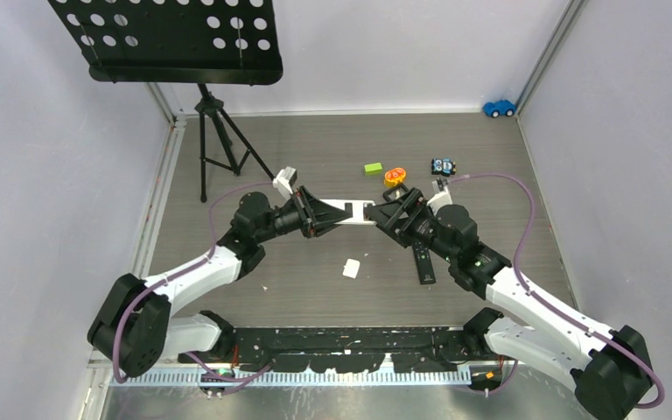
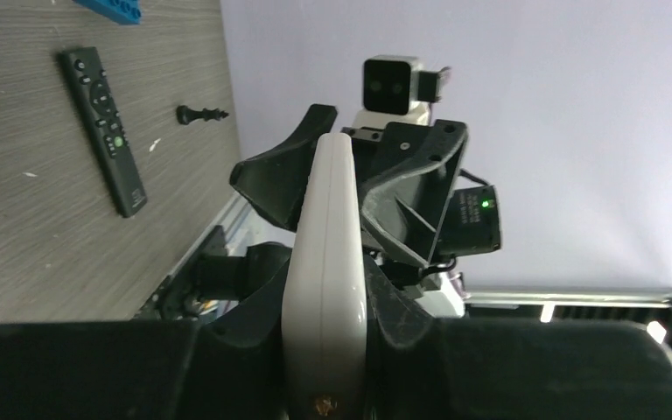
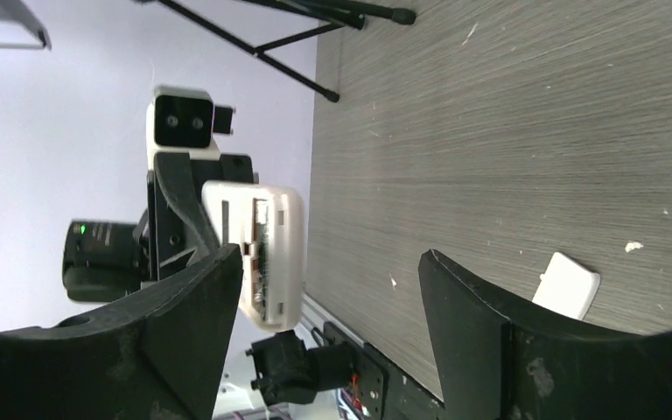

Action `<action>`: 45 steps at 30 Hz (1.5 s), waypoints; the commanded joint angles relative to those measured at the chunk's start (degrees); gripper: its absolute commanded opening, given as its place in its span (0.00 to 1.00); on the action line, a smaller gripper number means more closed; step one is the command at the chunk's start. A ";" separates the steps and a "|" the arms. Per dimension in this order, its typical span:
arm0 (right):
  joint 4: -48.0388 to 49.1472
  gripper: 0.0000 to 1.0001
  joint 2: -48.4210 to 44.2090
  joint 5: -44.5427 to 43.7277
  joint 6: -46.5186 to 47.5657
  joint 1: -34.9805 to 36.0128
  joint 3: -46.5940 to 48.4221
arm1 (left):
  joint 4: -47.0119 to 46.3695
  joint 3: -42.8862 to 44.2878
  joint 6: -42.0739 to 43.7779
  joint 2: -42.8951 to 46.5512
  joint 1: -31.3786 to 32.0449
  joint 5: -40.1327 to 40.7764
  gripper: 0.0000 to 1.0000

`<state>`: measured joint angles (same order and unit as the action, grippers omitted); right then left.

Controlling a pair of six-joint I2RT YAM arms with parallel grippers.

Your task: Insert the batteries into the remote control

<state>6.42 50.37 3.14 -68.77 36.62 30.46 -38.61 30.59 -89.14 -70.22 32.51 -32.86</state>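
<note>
My left gripper point(image 1: 331, 212) is shut on a white remote control point(image 1: 352, 210) and holds it level above the table; in the left wrist view the remote point(image 2: 328, 227) stands edge-on between the fingers point(image 2: 402, 315). My right gripper point(image 1: 384, 213) is open at the remote's free end. In the right wrist view the remote point(image 3: 262, 245) shows its open battery compartment beside the left finger point(image 3: 166, 332); I cannot tell if they touch. The right finger point(image 3: 507, 341) stands well apart. No batteries show in any view.
A white battery cover point(image 1: 351, 269) and a black remote point(image 1: 423, 261) lie on the table near the arms. A green block point(image 1: 373, 169), an orange toy point(image 1: 395, 177), a small toy robot point(image 1: 443, 166) and a blue car point(image 1: 499, 108) lie further back. A music stand's tripod point(image 1: 214, 140) stands at the back left.
</note>
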 commanded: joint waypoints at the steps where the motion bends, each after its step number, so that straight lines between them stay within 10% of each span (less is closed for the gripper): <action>1: 2.36 0.79 -2.21 6.18 8.46 -0.31 2.98 | 8.67 4.78 12.35 2.72 -0.38 -4.01 0.00; 12: -1.69 0.55 -6.29 13.93 18.06 -1.75 4.31 | 21.05 10.79 27.16 3.21 -2.53 -16.69 0.00; 35: 0.79 0.19 -3.68 22.65 28.92 -1.82 2.81 | 17.62 12.30 23.58 1.32 -3.11 -20.50 0.00; 38: 0.15 0.22 -3.58 21.11 29.27 -1.84 3.33 | 17.90 12.01 23.80 1.25 -3.53 -20.23 0.00; 45: -5.64 0.70 -4.24 16.27 29.02 -1.84 5.78 | 28.59 10.57 32.17 1.91 -8.71 -15.80 0.00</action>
<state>2.72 47.09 21.91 -42.37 34.48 33.19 -16.27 40.21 -62.59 -68.88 27.38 -51.57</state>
